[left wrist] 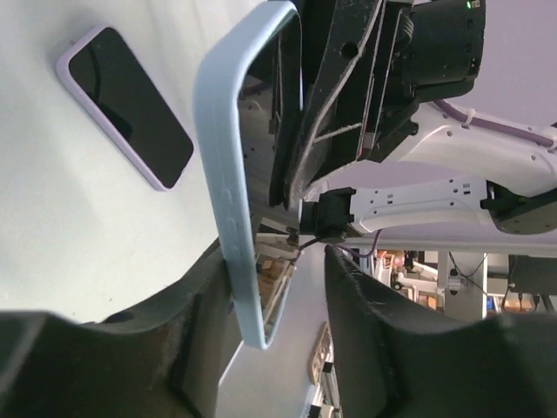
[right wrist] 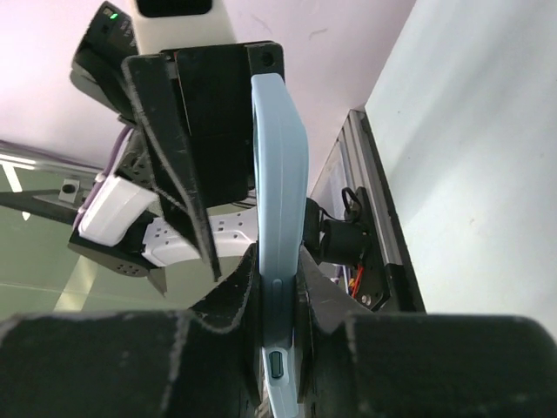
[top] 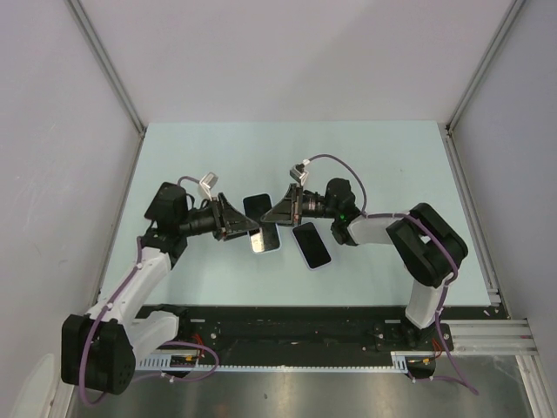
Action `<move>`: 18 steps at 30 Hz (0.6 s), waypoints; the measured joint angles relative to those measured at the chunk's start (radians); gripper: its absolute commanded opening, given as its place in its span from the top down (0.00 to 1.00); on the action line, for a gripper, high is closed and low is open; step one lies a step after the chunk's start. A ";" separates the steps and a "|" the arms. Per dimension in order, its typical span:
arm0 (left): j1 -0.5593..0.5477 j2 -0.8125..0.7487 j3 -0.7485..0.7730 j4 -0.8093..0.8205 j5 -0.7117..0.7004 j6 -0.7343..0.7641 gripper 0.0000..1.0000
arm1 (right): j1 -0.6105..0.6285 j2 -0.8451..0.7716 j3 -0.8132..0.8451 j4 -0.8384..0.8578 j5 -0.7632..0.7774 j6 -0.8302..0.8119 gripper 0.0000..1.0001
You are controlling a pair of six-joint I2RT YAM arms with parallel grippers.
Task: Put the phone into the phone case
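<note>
1. The pale blue phone case point(left wrist: 228, 174) was held flat between the two arms, near the middle of the counter point(top: 392, 174). A glossy face inside its rim looked like the phone point(left wrist: 259, 218). Whether it sat fully home could not be told.
2. The main risk, as I judged it, was the hold. Only the right claw point(right wrist: 278, 272) was clamped on the case, pinching it at the middle of one long side. On so narrow a grip the case could pivot, slip and drop.
3. The left claw point(left wrist: 278, 266) was about half open, its jaws on either side of the case and one finger against the rim. An uneven push from it could lever the case out of the right claw or pop a corner of the phone loose.
4. A lilac-rimmed phone point(left wrist: 122, 104) lay flat on the counter close by. A dropped case could land on it.
5. Both arms reached inward from their bases with elbows out. Their wrists were turned so that the claws faced each other, almost touching.
</note>
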 measured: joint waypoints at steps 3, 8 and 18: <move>0.000 0.008 -0.031 0.087 0.021 -0.043 0.78 | 0.005 -0.011 -0.011 0.041 -0.004 0.023 0.84; 0.002 0.025 -0.040 0.161 0.059 -0.084 0.99 | 0.004 -0.032 -0.021 0.067 -0.011 0.037 0.68; 0.002 0.032 -0.047 0.210 0.037 -0.091 1.00 | 0.017 -0.055 -0.149 0.151 -0.029 0.092 0.62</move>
